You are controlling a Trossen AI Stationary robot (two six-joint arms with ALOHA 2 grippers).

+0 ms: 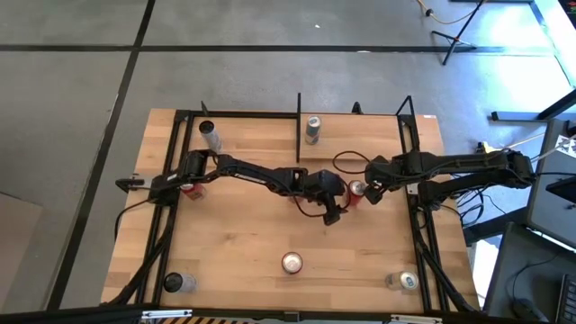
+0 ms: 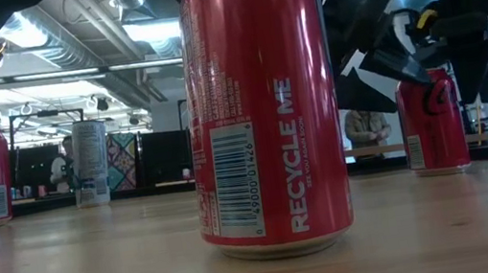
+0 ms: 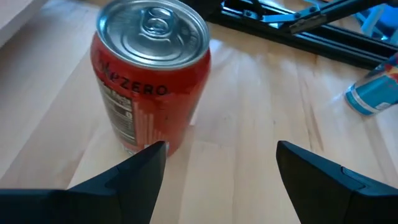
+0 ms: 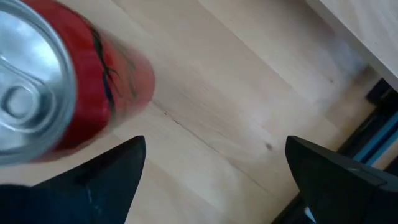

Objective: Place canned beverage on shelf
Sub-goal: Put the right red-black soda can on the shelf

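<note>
A red can stands upright on the tabletop at mid-table, between my two grippers. My left gripper is open just to its left; in the left wrist view the can stands ahead of the fingers, not between them. My right gripper hangs open over the can's right side, pointing steeply down; its wrist view shows the can's top beside the open fingers. The shelf, a small raised board with black posts, lies at the far middle and bears a silver can.
Another red can stands near the front middle and fills the low view. Silver cans stand at the far left, near left and near right. A red can sits under my left arm. A black frame edges the table.
</note>
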